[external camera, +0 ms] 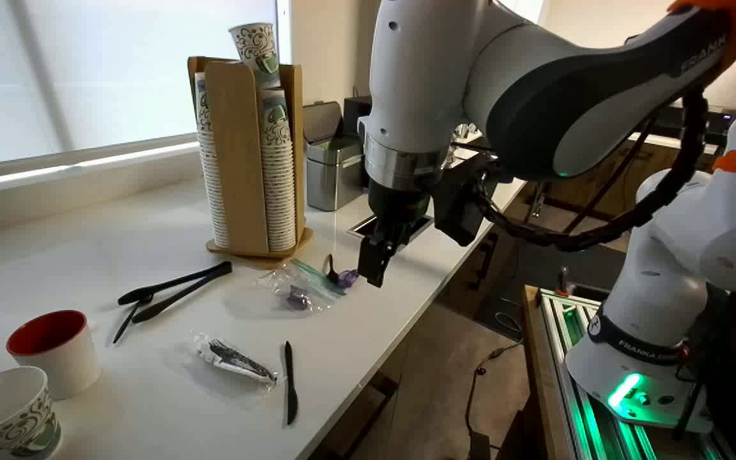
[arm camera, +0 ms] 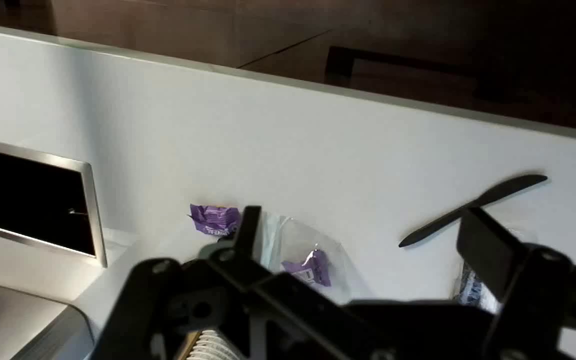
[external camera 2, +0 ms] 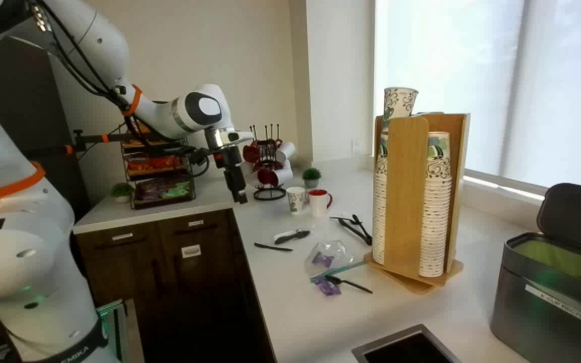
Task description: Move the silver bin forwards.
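The silver bin [external camera: 333,176] stands upright on the counter behind the wooden stand in an exterior view. In an exterior view the bin [external camera 2: 547,312] is at the lower right, with its dark lid raised, a green liner inside and a recycle label on its side. Part of the bin [arm camera: 18,320] shows at the lower left of the wrist view. My gripper [external camera: 374,278] hangs above the counter, well apart from the bin; it also shows in an exterior view [external camera 2: 240,196]. In the wrist view the gripper [arm camera: 365,235] has its fingers wide apart with nothing between them.
A tall wooden cup stand [external camera: 237,160] stands beside the bin. A dark framed opening [external camera 2: 411,348] is set in the counter near it. A plastic bag [external camera: 304,287] with purple wrappers, tongs [external camera: 176,291], a black knife [external camera: 290,383] and cups [external camera: 55,354] lie or stand on the counter.
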